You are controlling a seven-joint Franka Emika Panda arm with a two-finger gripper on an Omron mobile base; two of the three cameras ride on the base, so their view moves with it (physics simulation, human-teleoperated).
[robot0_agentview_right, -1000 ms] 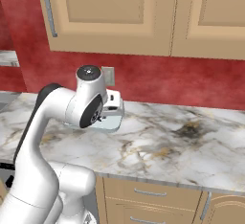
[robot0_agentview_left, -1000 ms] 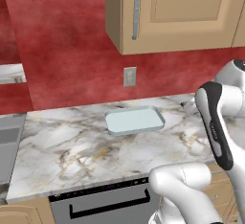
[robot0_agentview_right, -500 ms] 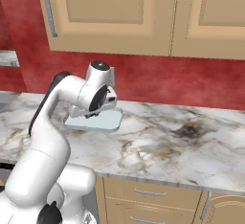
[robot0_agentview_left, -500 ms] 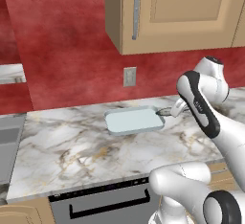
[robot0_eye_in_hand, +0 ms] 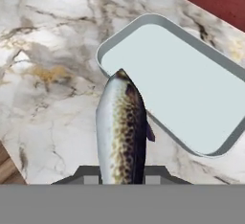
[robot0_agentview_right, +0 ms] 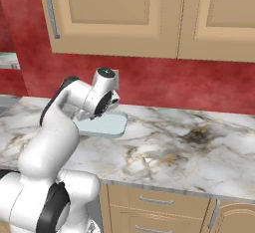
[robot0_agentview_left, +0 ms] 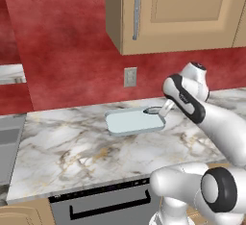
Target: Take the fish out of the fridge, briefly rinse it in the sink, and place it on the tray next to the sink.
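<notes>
Two small dark fingertips of the two-finger gripper (robot0_eye_in_hand: 122, 173) rise at the bottom centre of the hand view, pressed against either side of the silvery, brown-speckled fish (robot0_eye_in_hand: 120, 129) — the jaws are clamped on it. The fish's long axis runs straight up the middle of that view, its free end pointing toward the upper centre and lying over the near rim of the shallow pale bluish-white rectangular tray (robot0_eye_in_hand: 225, 74), which stretches from the centre to the right edge. Whether that end touches the tray cannot be told.

In the left base view the white arm with dark joints rises from the lower right, bends at a dark elbow in the centre right, and reaches leftward and down; the gripper (robot0_agentview_left: 163, 111) sits at the tray's (robot0_agentview_left: 126, 123) right end with the fish (robot0_agentview_left: 153, 110) showing as a thin dark sliver lying roughly level, pointing left across the tray's right rim. In the right base view the arm climbs from the lower left and folds over, its wrist in front of the tray (robot0_agentview_right: 107, 125) at centre left.

Beneath lies the white and grey veined marble countertop (robot0_agentview_left: 67, 152). Behind it stand the red wall (robot0_agentview_left: 67, 41) with a white wall outlet (robot0_agentview_left: 129, 77), and the tan wooden upper cupboards (robot0_agentview_right: 119, 15) in the upper part of the frame.
</notes>
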